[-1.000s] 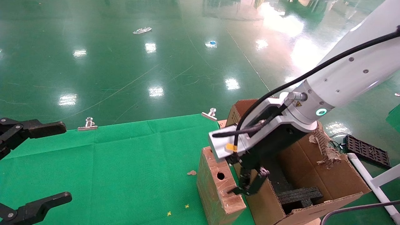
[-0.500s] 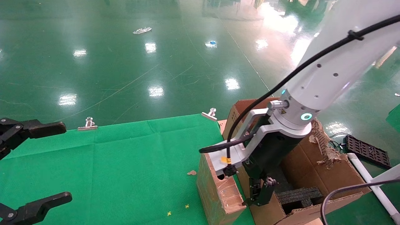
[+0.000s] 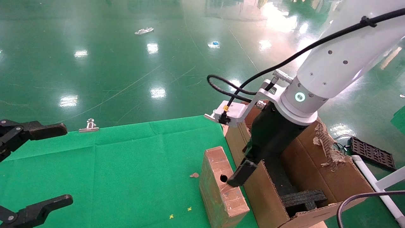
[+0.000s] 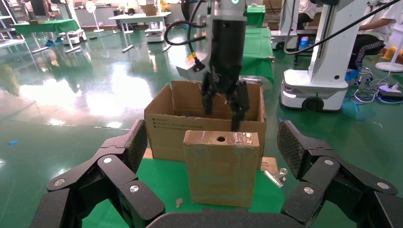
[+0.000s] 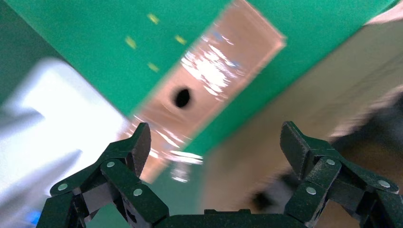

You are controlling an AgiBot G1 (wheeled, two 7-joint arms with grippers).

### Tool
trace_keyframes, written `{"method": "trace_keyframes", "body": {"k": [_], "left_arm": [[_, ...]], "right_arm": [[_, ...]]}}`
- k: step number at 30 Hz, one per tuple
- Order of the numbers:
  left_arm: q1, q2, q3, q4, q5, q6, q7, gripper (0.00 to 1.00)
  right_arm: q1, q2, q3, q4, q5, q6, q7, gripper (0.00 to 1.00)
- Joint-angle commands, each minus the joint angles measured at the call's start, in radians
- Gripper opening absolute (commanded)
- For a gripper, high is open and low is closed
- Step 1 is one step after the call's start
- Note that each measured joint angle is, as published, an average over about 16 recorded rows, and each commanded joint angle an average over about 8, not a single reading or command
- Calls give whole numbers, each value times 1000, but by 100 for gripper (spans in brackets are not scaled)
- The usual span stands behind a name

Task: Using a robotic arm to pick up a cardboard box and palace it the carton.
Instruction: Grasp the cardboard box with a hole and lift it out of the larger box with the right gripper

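The cardboard box (image 3: pixel 218 190) stands upright on the green cloth, its holed face up, next to the carton (image 3: pixel 319 171). The robotic arm's right gripper (image 3: pixel 237 177) hangs open and empty over the carton's near wall, one fingertip just beside the box's hole; whether it touches I cannot tell. In the right wrist view the gripper (image 5: pixel 216 135) is spread wide above the box (image 5: pixel 209 85) and the carton (image 5: pixel 304 95). The left wrist view shows the box (image 4: pixel 221 166) in front of the carton (image 4: pixel 204 128), with the right gripper (image 4: pixel 223 104) above. My left gripper (image 3: pixel 68 163) is parked open at far left.
Black foam pieces (image 3: pixel 302 198) lie inside the carton. Metal clips (image 3: pixel 89 125) hold the cloth's far edge, and one (image 4: pixel 273 176) lies by the carton. A black tray (image 3: pixel 373 153) and a white pipe frame (image 3: pixel 376 183) stand right of the carton.
The right wrist has turned, swinging its camera block back from the box. The gripper has stayed at about the same height by the carton's near wall. The box has not moved.
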Motion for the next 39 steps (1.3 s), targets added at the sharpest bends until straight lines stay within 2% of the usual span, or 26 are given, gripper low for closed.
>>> {"method": "trace_keyframes", "body": {"k": [1, 5, 14, 15, 16, 22, 23, 25, 30, 31, 34, 39], "left_arm": [[0, 0, 0, 0, 0, 0, 0, 100], [0, 0, 0, 0, 0, 0, 0, 100], [0, 0, 1, 0, -1, 0, 1, 100], [0, 0, 1, 0, -1, 0, 1, 100], [0, 0, 1, 0, -1, -1, 1, 100], [0, -1, 2, 0, -1, -1, 1, 98], [0, -1, 2, 0, -1, -1, 1, 93], [0, -1, 2, 0, -1, -1, 1, 77], [0, -1, 2, 0, -1, -1, 1, 20], [0, -1, 2, 0, -1, -1, 1, 12], [-1, -1, 2, 0, -2, -1, 1, 1], [-1, -1, 3, 0, -2, -1, 1, 0]], "right_arm": [[-11, 6, 0, -21, 38, 4, 82, 100], [-49, 3, -2, -69, 74, 10, 86, 100], [-97, -26, -23, -95, 54, 43, 110, 100], [-101, -30, -26, -93, 48, 48, 114, 93], [-103, -34, -29, -90, 42, 52, 118, 82], [-109, -53, -49, -55, -7, 72, 155, 7], [-108, -55, -51, -47, -14, 75, 162, 1], [-107, -55, -56, -31, -25, 80, 176, 0], [-104, -49, -62, 5, -42, 89, 201, 0], [-104, -47, -63, 11, -44, 90, 205, 0], [-104, -44, -67, 25, -50, 92, 214, 0], [-105, -38, -71, 39, -59, 94, 220, 0]]}}
